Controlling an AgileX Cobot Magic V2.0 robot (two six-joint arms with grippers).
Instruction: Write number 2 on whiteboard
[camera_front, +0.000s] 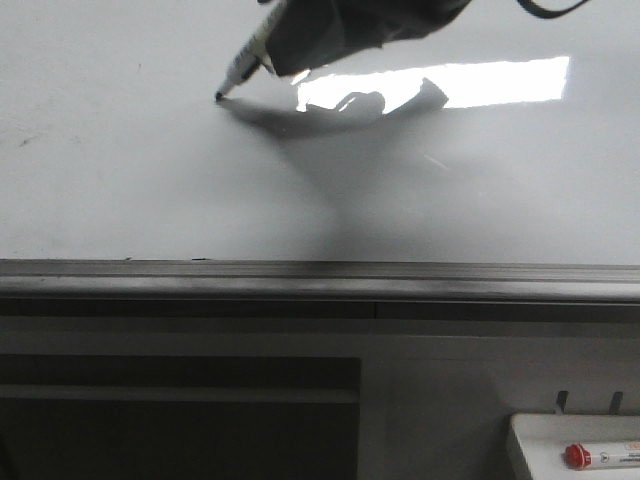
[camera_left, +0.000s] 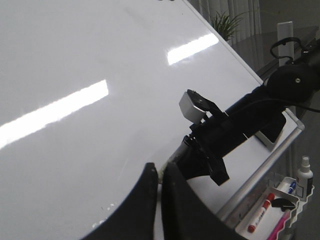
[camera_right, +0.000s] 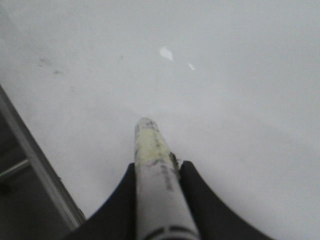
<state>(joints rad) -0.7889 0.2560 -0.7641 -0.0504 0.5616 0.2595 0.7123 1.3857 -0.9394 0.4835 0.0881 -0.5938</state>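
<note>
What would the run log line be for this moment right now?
phase: start of stroke | right pincer: shut on marker | tip: at whiteboard | number 2: no line visible yet | left pincer: shut, empty

Light is soft and grey overall, coming from overhead fixtures that mirror on the glossy whiteboard (camera_front: 120, 200) as a hard bright rectangular glare (camera_front: 500, 82) at the far right in the front view and as two slanted strips in the left wrist view. A broad, soft-edged shadow (camera_front: 330, 170) spreads from the marker (camera_front: 245, 62) tip toward the near ledge (camera_front: 320, 280). The lower cabinet area is dim. The right wrist view is hazy, low in contrast, with the marker barrel and fingers (camera_right: 200, 200) blurred. The left wrist's near fingers (camera_left: 145, 200) are dark silhouettes.
</note>
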